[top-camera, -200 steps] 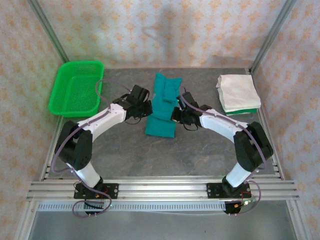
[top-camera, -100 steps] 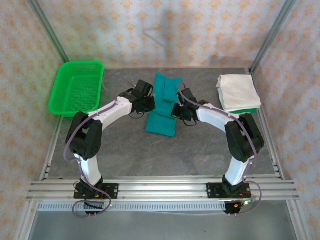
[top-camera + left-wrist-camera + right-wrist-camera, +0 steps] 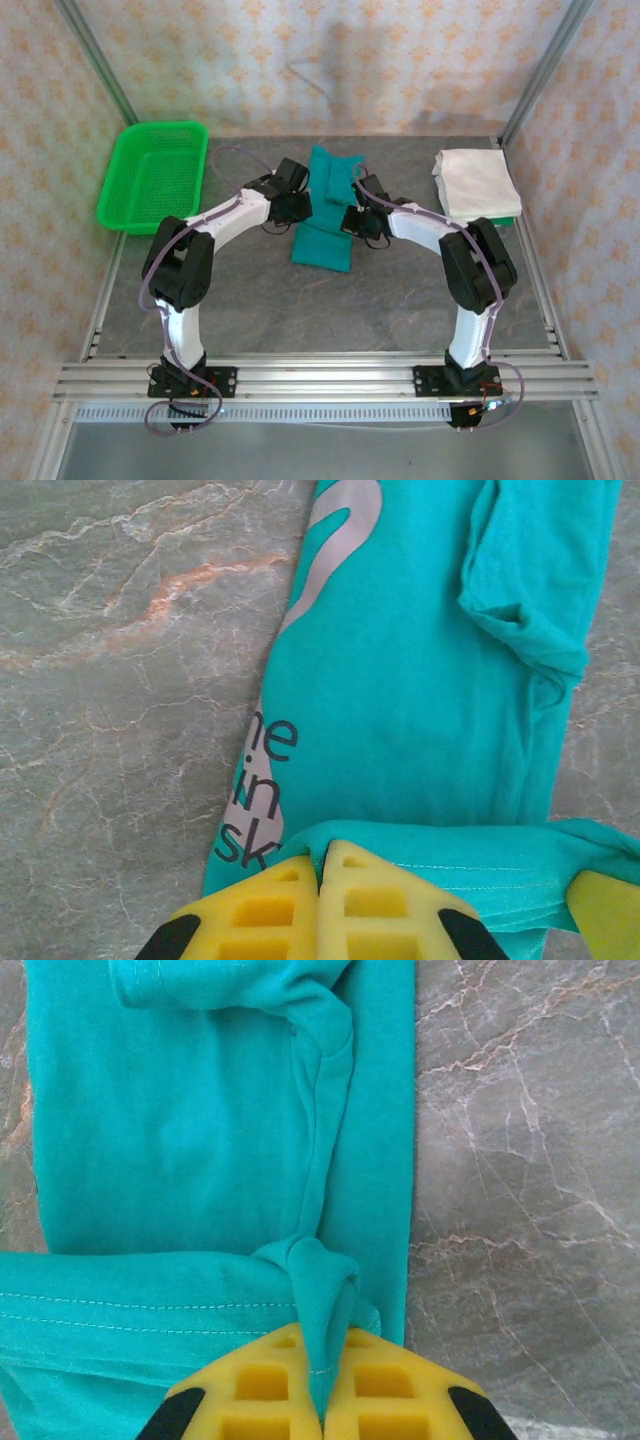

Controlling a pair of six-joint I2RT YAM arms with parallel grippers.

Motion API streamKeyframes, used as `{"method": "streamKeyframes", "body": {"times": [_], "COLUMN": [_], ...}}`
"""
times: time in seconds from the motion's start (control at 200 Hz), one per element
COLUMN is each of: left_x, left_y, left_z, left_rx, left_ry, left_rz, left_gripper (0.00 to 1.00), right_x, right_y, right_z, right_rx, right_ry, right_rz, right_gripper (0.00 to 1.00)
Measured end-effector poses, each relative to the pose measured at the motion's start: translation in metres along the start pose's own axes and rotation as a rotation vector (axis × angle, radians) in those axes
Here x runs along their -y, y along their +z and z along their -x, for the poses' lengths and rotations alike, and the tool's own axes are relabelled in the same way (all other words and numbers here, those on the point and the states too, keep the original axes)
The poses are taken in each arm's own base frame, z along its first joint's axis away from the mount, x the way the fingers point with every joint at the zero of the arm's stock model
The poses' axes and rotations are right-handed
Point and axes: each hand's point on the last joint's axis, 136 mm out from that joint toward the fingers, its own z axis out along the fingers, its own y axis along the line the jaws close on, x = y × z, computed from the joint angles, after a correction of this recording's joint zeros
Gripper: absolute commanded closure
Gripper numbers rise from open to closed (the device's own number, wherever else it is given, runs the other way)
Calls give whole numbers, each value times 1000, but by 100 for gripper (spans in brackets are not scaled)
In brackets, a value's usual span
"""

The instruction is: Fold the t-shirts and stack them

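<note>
Left gripper [image 3: 320,905] and right gripper [image 3: 322,1395] each pinch a fold of the teal t-shirt [image 3: 322,245] on the counter [image 3: 400,300]; green basket [image 3: 155,185] stands far left, bare mesh showing.

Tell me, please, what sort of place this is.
Most likely a robot test cell, not a home: aluminium frame rails at the front, patterned backdrop walls around a stone-look table, a teal t-shirt laid out for folding.
</note>
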Motion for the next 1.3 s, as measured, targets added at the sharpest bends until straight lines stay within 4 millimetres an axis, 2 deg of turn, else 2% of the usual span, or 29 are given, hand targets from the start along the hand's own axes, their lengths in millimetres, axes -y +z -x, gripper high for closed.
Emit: {"method": "streamKeyframes", "body": {"times": [0.18,0.28,0.38,0.445,0.56,0.666,0.756,0.856,0.926,0.996,1.071,1.186,1.236,1.296], "left_x": [-5,-8,-10,-11,-15,-15,-15,-12,-10,-11,-17,-28,-26,-18], "left_y": [16,25,29,29,28,20,-1,-31,-49,-55,-50,-30,-25,-22], "left_z": [-2,-5,-7,-7,-3,1,5,7,5,-7,-30,-75,-89,-95], "left_rx": [-20,-33,-41,-40,-30,-11,19,66,95,94,56,-41,-71,-84], "left_ry": [0,0,1,-1,-6,-13,-17,-38,-66,-99,-137,-184,-184,-174], "left_rz": [36,52,60,64,75,73,55,10,-39,-95,-135,-150,-156,-173], "left_gripper": [100,100,82,71,54,40,28,31,40,49,58,73,76,76], "right_x": [2,3,2,1,1,-5,-14,-28,-36,-44,-52,-60,-61,-62], "right_y": [7,7,7,5,-9,-31,-48,-55,-52,-44,-32,-8,0,9], "right_z": [0,0,2,4,5,7,10,10,2,-7,-14,-20,-23,-25], "right_rx": [-8,-8,0,10,36,83,118,137,125,97,62,15,-5,-23], "right_ry": [2,-1,-7,-11,-14,-26,-35,-55,-69,-77,-75,-58,-46,-29], "right_rz": [-5,-5,1,7,25,65,104,139,152,163,170,173,175,177], "right_gripper": [99,92,79,66,47,44,44,47,49,50,51,52,52,52]}}
